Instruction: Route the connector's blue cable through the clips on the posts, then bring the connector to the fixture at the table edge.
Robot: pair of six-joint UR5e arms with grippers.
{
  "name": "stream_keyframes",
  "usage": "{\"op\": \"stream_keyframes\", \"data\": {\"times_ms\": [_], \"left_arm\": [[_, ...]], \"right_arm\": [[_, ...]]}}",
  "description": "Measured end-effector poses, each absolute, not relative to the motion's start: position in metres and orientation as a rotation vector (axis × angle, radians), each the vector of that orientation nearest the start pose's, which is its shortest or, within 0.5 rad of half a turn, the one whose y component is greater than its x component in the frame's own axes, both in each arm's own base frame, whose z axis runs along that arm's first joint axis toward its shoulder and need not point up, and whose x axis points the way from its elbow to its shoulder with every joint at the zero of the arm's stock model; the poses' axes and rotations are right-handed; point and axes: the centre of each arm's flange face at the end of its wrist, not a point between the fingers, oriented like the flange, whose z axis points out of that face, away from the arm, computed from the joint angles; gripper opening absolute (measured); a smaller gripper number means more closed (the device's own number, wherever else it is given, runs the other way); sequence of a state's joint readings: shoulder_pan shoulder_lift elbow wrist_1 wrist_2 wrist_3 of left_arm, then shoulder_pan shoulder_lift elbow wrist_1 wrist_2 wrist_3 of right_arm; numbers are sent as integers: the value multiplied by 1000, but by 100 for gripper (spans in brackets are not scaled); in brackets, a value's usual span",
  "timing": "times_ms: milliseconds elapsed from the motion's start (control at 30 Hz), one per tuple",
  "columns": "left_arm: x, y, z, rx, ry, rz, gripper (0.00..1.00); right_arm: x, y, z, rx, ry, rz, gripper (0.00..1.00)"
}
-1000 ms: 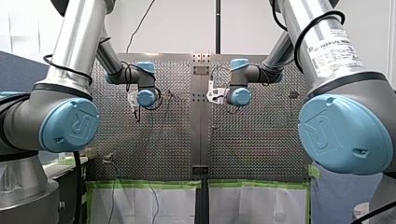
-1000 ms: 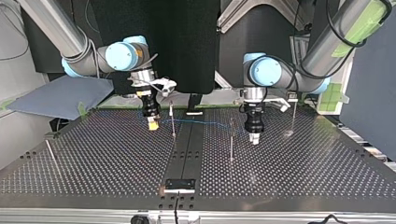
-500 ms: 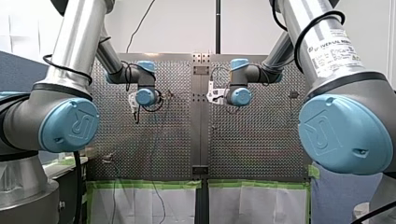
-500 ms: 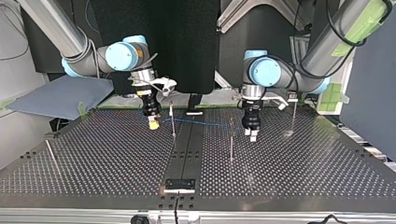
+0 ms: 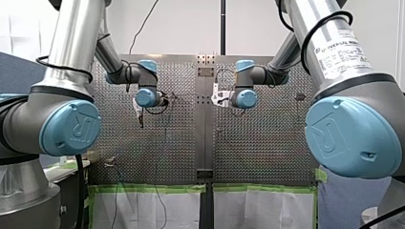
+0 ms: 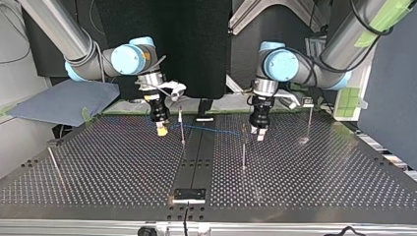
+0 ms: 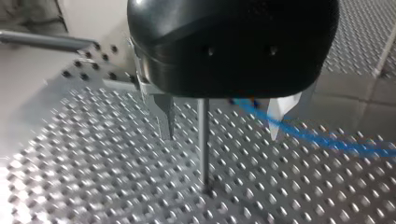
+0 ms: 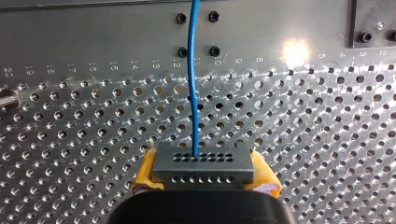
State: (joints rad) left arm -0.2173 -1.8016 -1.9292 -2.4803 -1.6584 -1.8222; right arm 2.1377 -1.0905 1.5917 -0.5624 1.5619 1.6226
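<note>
In the right wrist view a grey connector [image 8: 203, 167] sits between yellow pads [image 8: 145, 173], with my right gripper [image 8: 204, 179] shut on it. Its blue cable [image 8: 193, 79] runs straight ahead over the perforated plate. In the top view my right gripper [image 6: 161, 129] hangs beside a thin post [image 6: 182, 125], and the blue cable [image 6: 216, 130] stretches from it to a second post [image 6: 243, 147]. My left gripper [image 6: 259, 136] hovers just beside that second post. In the left wrist view my left gripper [image 7: 222, 136] is open, a post [image 7: 203, 140] stands between its fingers, and the cable [image 7: 308, 136] passes behind one fingertip.
The fixture [image 6: 189, 195] sits at the table's near edge in the top view. A third post [image 6: 310, 123] stands at the right, a leaning rod [image 6: 54, 162] at the left. A blue-grey cloth [image 6: 64, 101] lies beyond the table's far left corner.
My left gripper has opened, lifted and shifted towards the top view's left, closer to the second post. My right gripper and the connector have stayed put.
</note>
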Motion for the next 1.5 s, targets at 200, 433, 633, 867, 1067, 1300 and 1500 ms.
{"op": "stream_keyframes", "data": {"times_ms": [200,433,633,867,1067,1300,1500], "left_arm": [[473,-236,276,-118,1501,-359,98],[455,-235,282,-116,1517,-369,98],[450,-240,282,-89,1527,-367,98],[446,-245,281,-42,1540,-345,98],[445,-246,281,-23,1543,-327,98],[444,-246,281,-15,1544,-319,98],[443,-247,283,-5,1539,-310,98]], "right_arm": [[460,-473,257,1553,-898,1696,0],[460,-472,257,1559,-900,1693,0],[461,-470,256,1565,-902,1691,0],[462,-469,256,1569,-902,1692,0],[462,-469,255,1574,-905,1689,0],[462,-468,255,1576,-906,1689,0],[461,-469,255,1576,-906,1688,0]]}}
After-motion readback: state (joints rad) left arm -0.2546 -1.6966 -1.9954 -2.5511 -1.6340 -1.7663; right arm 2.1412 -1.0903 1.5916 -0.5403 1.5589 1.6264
